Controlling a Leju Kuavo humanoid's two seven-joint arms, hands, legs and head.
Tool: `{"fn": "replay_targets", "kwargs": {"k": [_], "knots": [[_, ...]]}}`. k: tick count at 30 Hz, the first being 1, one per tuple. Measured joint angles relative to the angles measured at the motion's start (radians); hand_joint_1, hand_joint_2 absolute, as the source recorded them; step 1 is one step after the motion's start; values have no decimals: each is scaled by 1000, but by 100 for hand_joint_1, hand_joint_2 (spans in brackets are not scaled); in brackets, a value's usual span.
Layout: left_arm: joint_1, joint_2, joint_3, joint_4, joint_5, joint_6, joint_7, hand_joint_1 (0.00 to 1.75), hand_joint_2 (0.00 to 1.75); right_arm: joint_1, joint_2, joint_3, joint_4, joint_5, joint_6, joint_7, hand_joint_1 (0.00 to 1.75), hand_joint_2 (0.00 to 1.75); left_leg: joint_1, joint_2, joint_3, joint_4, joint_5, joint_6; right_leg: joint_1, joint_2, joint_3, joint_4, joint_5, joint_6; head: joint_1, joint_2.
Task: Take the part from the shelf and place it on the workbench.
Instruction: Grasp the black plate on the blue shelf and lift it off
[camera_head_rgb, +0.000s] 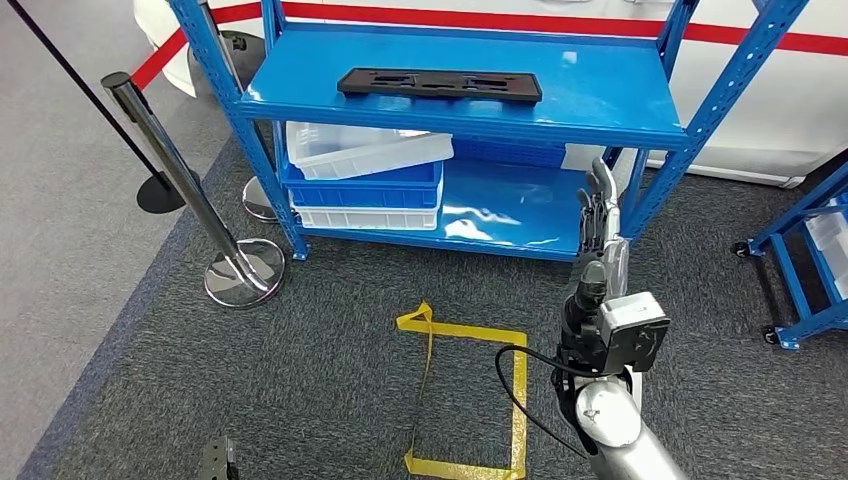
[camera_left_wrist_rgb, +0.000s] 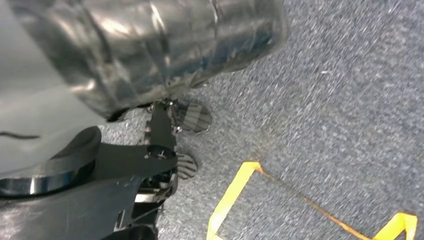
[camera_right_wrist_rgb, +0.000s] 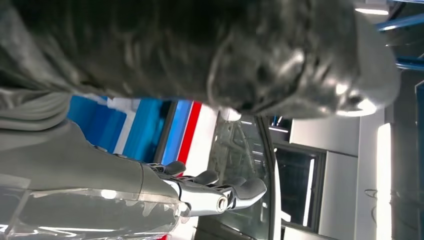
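Shelving (camera_head_rgb: 600, 90) of blue steel stands ahead of me at twelve o'clock, and the part (camera_head_rgb: 440, 84), a long flat black piece with cut-outs, lies lengthwise on the top shelf, nothing touching it. My right hand (camera_head_rgb: 598, 215) is raised at about two o'clock, below the top shelf's front edge and to the right of the part, well apart from it; its fingers (camera_right_wrist_rgb: 210, 177) are held straight and close together, pointing up toward the shelf, and it carries nothing. Below the part, on the lower shelf at eleven o'clock, a blue bin (camera_head_rgb: 365, 186) sits on a clear bin (camera_head_rgb: 368, 216), with another clear bin (camera_head_rgb: 365, 148) resting tilted on top of it. Two chrome stanchions (camera_head_rgb: 185, 170) stand on the carpet (camera_head_rgb: 330, 290) at ten o'clock, left of the shelving. Yellow tape (camera_head_rgb: 470, 330) marks out a rectangle on the carpet at six o'clock, just left of my right arm. A second blue rack on castors (camera_head_rgb: 800, 270) stands at three o'clock. Of my left hand (camera_left_wrist_rgb: 185, 130) I cannot tell whether it is spread or closed; its wrist camera looks down at the carpet and the yellow tape.
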Motion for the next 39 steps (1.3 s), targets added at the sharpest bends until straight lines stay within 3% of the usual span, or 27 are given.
{"fn": "replay_targets", "kwargs": {"k": [2,5,6,7,8,10,12,15,17,20,21,22,23,25,27,32,34,36,37,38,39], "knots": [[0,1,-5,0,-2,-4,1,0,0,-6,0,9,0,7,6,1,0,175,3,0,-17,40,-28,-8,-1,-1,3,-6,3,-13,-3,0],[0,2,-12,0,-5,-10,12,0,0,-15,4,32,0,24,16,11,0,175,4,0,-110,229,-115,-13,4,-2,4,-8,3,-21,-7,0],[0,2,-13,0,-5,-10,17,0,0,-16,5,39,1,28,20,16,0,175,4,0,-136,277,-125,-12,6,-2,4,-8,2,-23,-7,0],[1,2,-14,0,-4,-11,21,0,0,-17,5,46,1,30,25,20,0,175,4,0,-143,283,-114,-9,9,-1,5,-8,2,-24,-8,0],[1,2,-14,0,-4,-11,23,0,0,-19,5,53,1,30,30,23,0,175,3,0,-131,250,-84,-5,10,0,7,-8,1,-24,-8,0],[1,2,-16,0,-5,-12,25,0,0,-26,5,63,2,30,38,27,0,175,-1,-1,-71,114,-12,8,13,3,10,-8,-1,-24,-7,0],[0,2,-19,0,-5,-13,26,0,0,-33,5,69,2,28,42,29,0,175,-7,-3,-28,19,18,16,15,4,9,-7,-2,-19,-7,0],[0,2,-26,0,-2,-14,27,0,0,-40,6,76,6,16,60,28,0,175,-9,-3,-19,-5,20,21,12,3,7,-10,-2,-3,-6,0],[0,0,-29,0,4,-11,27,0,0,-49,6,81,9,7,77,24,0,175,-5,-2,-11,-17,25,30,12,2,-6,21,-23,6,-5,0],[-2,1,-30,0,11,-3,30,0,0,-57,6,86,16,0,91,19,0,175,-5,-1,-6,-22,25,40,9,0,-87,188,-101,13,-2,0],[-2,1,-30,0,13,-1,31,0,0,-58,6,87,19,-1,93,18,0,175,-5,-2,-6,-20,23,41,9,0,-113,237,-113,15,-2,0],[-2,1,-30,1,14,-1,32,0,0,-58,6,89,21,-2,94,18,0,175,-5,-3,-5,-19,21,42,8,0,-125,255,-107,16,-2,0],[-1,1,-30,1,15,-1,33,0,0,-59,6,90,24,-2,94,18,0,175,-5,-4,-3,-16,18,41,8,-1,-117,233,-81,16,-2,0],[0,0,-30,1,16,-1,35,0,0,-63,6,91,29,-2,96,18,0,175,-5,-6,1,-8,9,37,7,-2,-62,114,-15,13,-1,0],[-1,0,-30,1,15,1,41,0,0,-69,7,93,32,-5,101,16,0,175,-8,-7,-1,1,0,29,10,-3,-17,20,10,7,-2,0],[-3,0,-35,1,10,9,64,0,0,-77,12,95,41,-18,118,10,0,175,-9,-7,-12,24,-21,6,8,-1,2,-10,3,-16,-7,0],[-2,-1,-37,1,6,10,65,0,0,-82,15,95,45,-20,121,8,0,175,-5,-7,-61,123,-64,-3,8,-3,12,-15,-1,-25,-10,0],[0,-2,-39,1,3,9,66,0,0,-84,16,96,50,-21,122,7,0,175,-2,-7,-135,245,-98,-10,10,-3,19,-16,-8,-30,-11,0],[1,-2,-41,1,2,8,66,0,0,-84,16,96,53,-21,122,7,0,175,-1,-7,-157,270,-92,-11,11,-2,23,-16,-12,-31,-11,0],[2,-2,-43,1,0,7,65,0,0,-83,16,97,55,-20,121,8,0,175,-1,-7,-160,258,-68,-10,11,0,29,-16,-17,-30,-11,0],[3,-2,-45,1,-1,4,64,0,0,-83,16,97,56,-20,120,9,0,175,-1,-7,-145,212,-30,-8,11,2,37,-16,-22,-28,-11,0]]}}
